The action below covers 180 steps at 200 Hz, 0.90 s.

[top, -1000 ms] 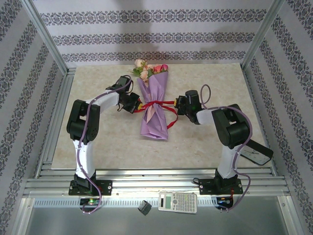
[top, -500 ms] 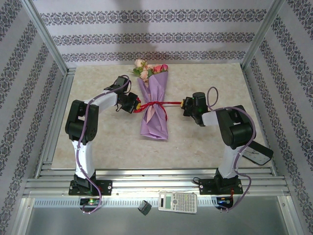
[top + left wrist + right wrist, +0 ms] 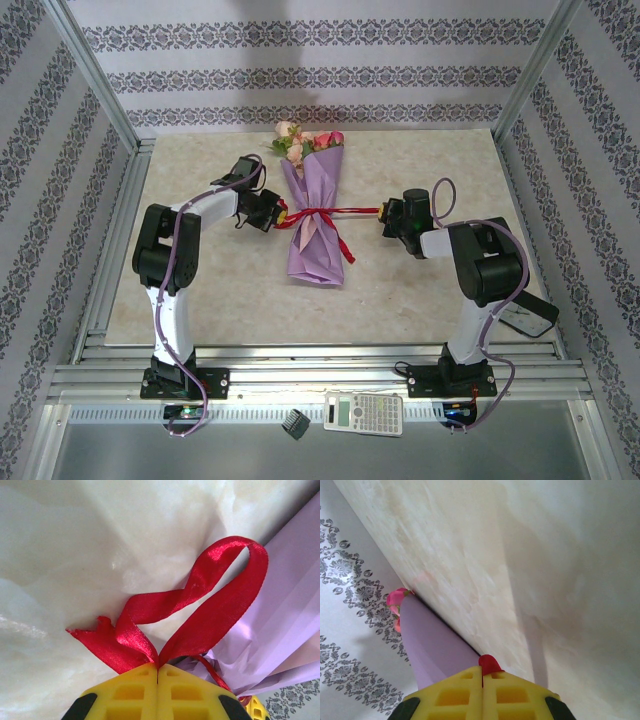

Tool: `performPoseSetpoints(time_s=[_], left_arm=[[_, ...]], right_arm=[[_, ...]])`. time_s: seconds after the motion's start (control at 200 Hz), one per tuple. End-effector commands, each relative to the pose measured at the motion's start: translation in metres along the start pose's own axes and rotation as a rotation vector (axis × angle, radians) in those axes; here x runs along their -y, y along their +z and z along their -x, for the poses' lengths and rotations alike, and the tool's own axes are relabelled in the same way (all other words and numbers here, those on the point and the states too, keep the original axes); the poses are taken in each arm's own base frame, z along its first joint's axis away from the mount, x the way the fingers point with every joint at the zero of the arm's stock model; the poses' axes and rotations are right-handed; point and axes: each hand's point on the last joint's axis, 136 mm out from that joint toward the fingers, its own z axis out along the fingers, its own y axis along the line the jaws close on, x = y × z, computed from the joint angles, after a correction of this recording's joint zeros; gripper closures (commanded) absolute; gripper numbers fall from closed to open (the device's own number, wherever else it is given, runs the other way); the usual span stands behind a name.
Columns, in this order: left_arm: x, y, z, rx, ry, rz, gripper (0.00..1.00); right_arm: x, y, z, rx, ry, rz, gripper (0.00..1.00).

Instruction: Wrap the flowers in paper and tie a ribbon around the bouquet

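Calculator [image 3: 363, 412] and a small black clip-like thing [image 3: 294, 423] sit on the near rail, off the bench [image 3: 400, 300]. Both arm bases are at the near edge, and the left arm [image 3: 178, 255] and right arm [image 3: 478, 262] reach in toward mid-bench.

Left jaws: shut tight, yellow pads [image 3: 130, 692] pressed together on the ribbon [image 3: 345, 211]. In the left wrist view a red loop [image 3: 220, 605] rises from the pinch and a short frayed end lies to the side. They are just beside the left flank of the bouquet [image 3: 315, 225].

Right jaws: also fully shut, a red nub of ribbon [image 3: 489, 663] clamped at the tips. They are well apart from the bouquet on its right, with a straight, taut-looking run of ribbon between.

The bouquet lies mid-bench with its long axis near-to-far, slightly tilted. The blunt paper [image 3: 318, 250] end is nearer and the flowers [image 3: 305, 142] are at the far edge. The ribbon girdles the waist and crosses that axis left-to-right. A loose red tail curls beside the paper's near right corner.

Key relation: the bouquet sits between the two jaws. It lies to the right of the left jaws and to the left of the right jaws, and the left arm is the nearer. Likely step is cinching the tie, so any pull should go outward along the ribbon line, square to the bouquet's axis. Uneven pull could drag or roll the cone sideways.
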Motion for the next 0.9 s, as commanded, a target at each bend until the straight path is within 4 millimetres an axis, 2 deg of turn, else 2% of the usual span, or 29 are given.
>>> performPoseSetpoints(time_s=[0.0, 0.205, 0.505, 0.894], left_arm=[[-0.002, -0.015, 0.012, 0.038, -0.006, -0.009, 1.0], [-0.006, -0.02, 0.019, 0.051, -0.018, -0.01, 1.0], [-0.009, -0.025, 0.026, 0.059, -0.031, -0.013, 1.0], [-0.014, -0.03, 0.035, 0.07, -0.049, -0.015, 1.0]], right_arm=[[-0.009, -0.008, 0.017, 0.052, -0.004, 0.032, 1.0], [-0.016, -0.011, 0.025, 0.06, -0.019, 0.035, 1.0], [-0.012, -0.013, 0.032, 0.072, -0.014, 0.027, 1.0], [-0.017, -0.022, 0.042, 0.089, -0.019, 0.03, 1.0]])
